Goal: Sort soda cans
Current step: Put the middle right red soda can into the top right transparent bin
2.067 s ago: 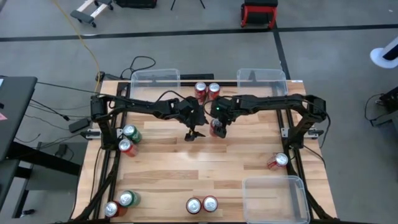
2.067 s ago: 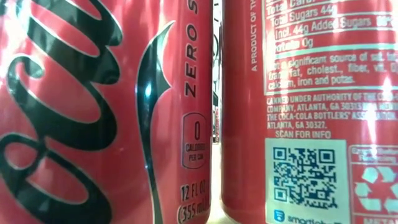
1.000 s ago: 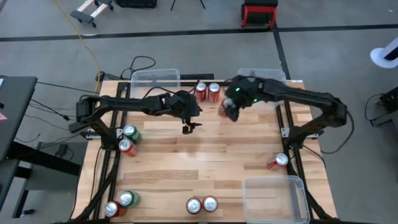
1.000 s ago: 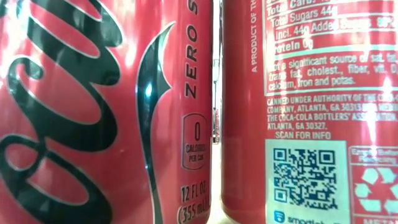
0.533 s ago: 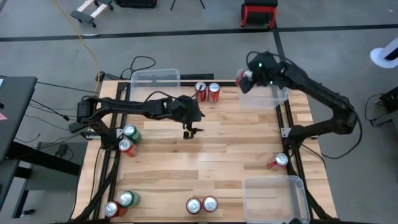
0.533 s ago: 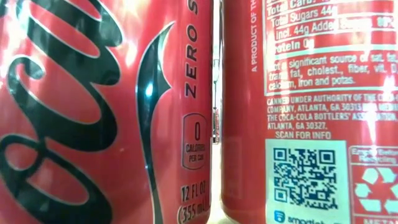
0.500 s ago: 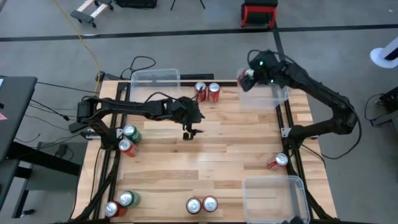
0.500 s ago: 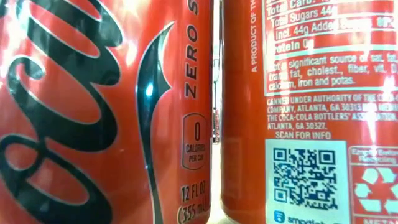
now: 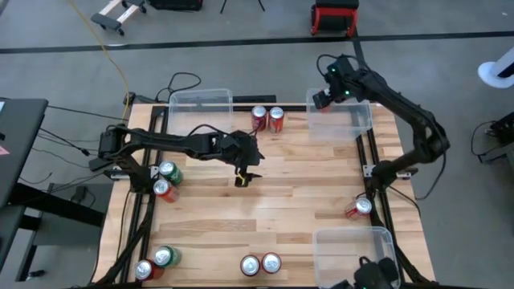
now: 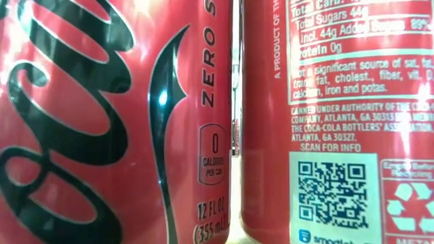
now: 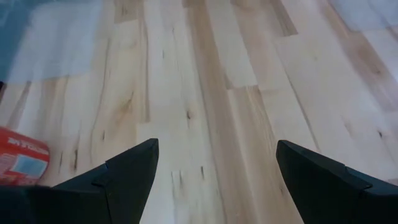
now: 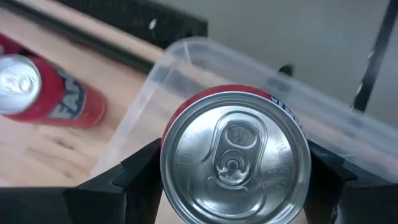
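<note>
I see one red can (image 12: 235,154), silver top up, held upright over the far right bin's corner. Two red cans (image 9: 267,119) stand together at the far edge, two more (image 9: 261,263) at the near edge. Green-and-red pairs (image 9: 165,181) sit left; a red one (image 9: 358,208) lies right.

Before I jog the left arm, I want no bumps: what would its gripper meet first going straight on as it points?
Probably only the bare table. The left gripper is open, tilted down at planks; the red can sits off to the side.
</note>
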Available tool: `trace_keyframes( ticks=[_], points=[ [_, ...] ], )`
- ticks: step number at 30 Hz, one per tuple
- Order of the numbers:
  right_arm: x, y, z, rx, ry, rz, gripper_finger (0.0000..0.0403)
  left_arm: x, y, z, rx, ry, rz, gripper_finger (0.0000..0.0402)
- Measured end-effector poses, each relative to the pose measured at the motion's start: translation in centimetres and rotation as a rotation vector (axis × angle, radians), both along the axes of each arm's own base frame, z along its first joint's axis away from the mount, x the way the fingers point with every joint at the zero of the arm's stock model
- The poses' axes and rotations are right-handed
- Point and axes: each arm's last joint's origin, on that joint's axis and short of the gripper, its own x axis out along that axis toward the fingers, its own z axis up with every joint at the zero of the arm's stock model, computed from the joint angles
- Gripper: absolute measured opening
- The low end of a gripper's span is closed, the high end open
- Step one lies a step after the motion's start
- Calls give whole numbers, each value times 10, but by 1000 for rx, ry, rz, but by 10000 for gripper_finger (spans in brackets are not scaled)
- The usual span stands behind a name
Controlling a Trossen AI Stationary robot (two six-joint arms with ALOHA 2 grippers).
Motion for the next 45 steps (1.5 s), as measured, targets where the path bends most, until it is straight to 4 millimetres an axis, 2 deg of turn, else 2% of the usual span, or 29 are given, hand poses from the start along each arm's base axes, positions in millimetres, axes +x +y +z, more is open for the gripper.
trace_keyframes(
  ticks=[6, 11, 23, 35, 45],
  points=[
    [5, -20, -26, 108, -8, -25, 291, -6, 0, -11, -14, 28, 12, 322],
    [9, -25, -36, 149, -16, -19, 291, -9, 1, -16, -12, 50, 26, 322],
    [6, -29, -39, 186, -53, -76, 291, -9, 2, -16, -30, 47, 48, 322],
    [12, -38, -68, 293, -12, -133, 291, -9, 2, -16, -31, 47, 47, 322],
    [13, -38, -65, 284, -26, -129, 304, -9, 2, -16, -31, 50, 47, 322]
  ],
)
